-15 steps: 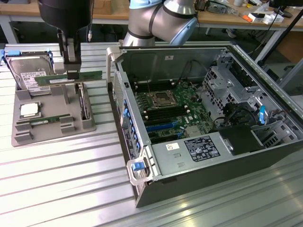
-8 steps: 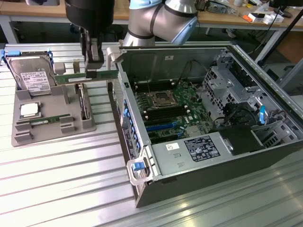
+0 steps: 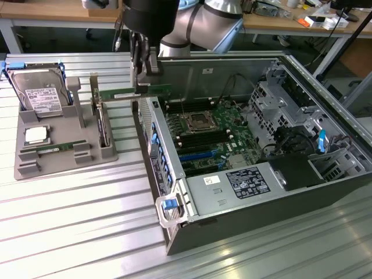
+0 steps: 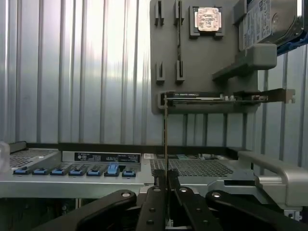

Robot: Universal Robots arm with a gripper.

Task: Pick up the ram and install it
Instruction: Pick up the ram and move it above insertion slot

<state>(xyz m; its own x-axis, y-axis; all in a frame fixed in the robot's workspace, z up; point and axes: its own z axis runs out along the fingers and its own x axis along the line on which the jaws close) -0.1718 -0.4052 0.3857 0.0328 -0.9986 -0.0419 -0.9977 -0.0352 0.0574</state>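
1. Ribbed silvery metal bench, streaked with bright glare toward the near edge.
2. Behind it, wooden-topped desks on pale legs; small clutter on the one at the exterior view's right.
3. Dark grey floor beneath them.

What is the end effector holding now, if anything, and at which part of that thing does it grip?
The end effector holds the ram, pinched near the middle of its upper long edge.
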